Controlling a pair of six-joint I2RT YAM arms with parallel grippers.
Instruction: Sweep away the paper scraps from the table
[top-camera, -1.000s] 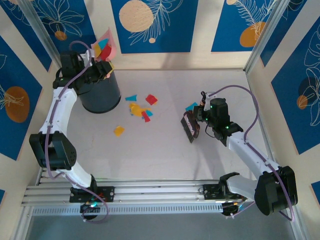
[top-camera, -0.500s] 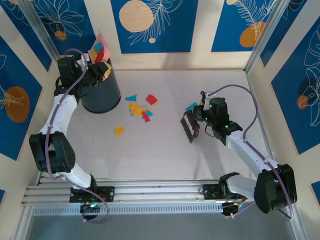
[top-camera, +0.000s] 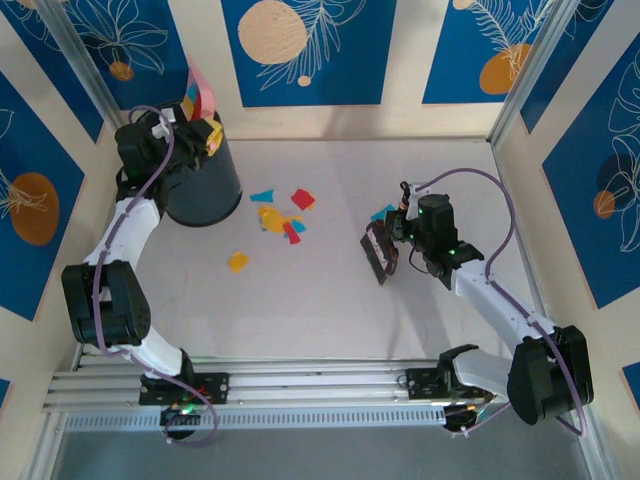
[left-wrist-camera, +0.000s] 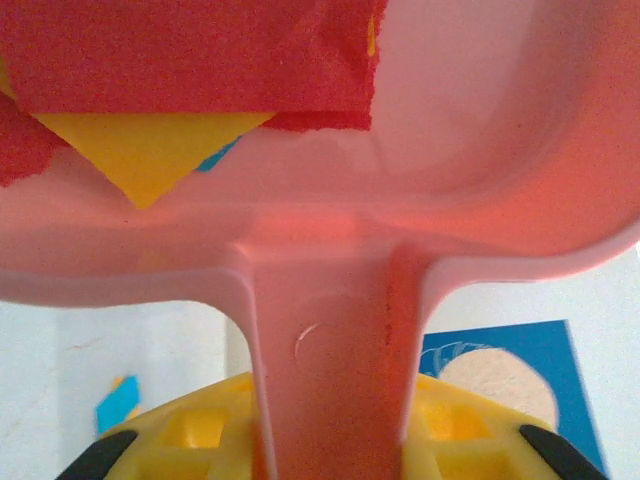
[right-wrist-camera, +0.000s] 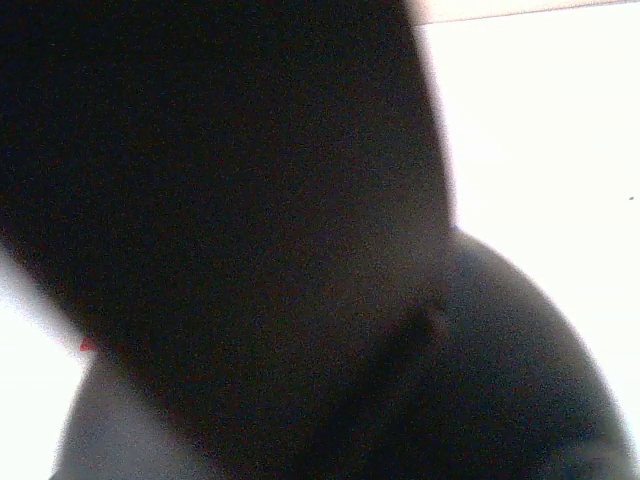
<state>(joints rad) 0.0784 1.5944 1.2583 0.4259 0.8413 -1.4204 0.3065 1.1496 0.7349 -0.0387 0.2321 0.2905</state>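
From the top external view, the left claw (top-camera: 203, 135) is clenching the handle of a pink dustpan (top-camera: 201, 89), which is tilting steeply above a black bin (top-camera: 201, 186) at the table's (top-camera: 330, 310) far left corner. Coloured bits are lying in the pan, though their number is hard to make out. More paper scraps (top-camera: 281, 215) are lying clustered on the table just right of the bin, with one orange piece nearer and one cyan piece beside the right arm. The right claw (top-camera: 398, 236) is gripping a dark brush (top-camera: 379, 256), whose lower edge appears to be resting on the table, well apart from the cluster.

In the left wrist view, the dustpan's (left-wrist-camera: 480, 130) handle is running down between the yellow fingers (left-wrist-camera: 200, 430), the claw (left-wrist-camera: 330, 445) closing on it. Red, yellow and cyan paper scraps (left-wrist-camera: 190, 50) are lying in the pan, cut off by the top edge. A cyan bit is showing below on the table (left-wrist-camera: 60, 350).

In the right wrist view, a dark, blurred mass is hiding the claw, so its grip cannot be read here; bright table (right-wrist-camera: 540, 130) is showing at the right.
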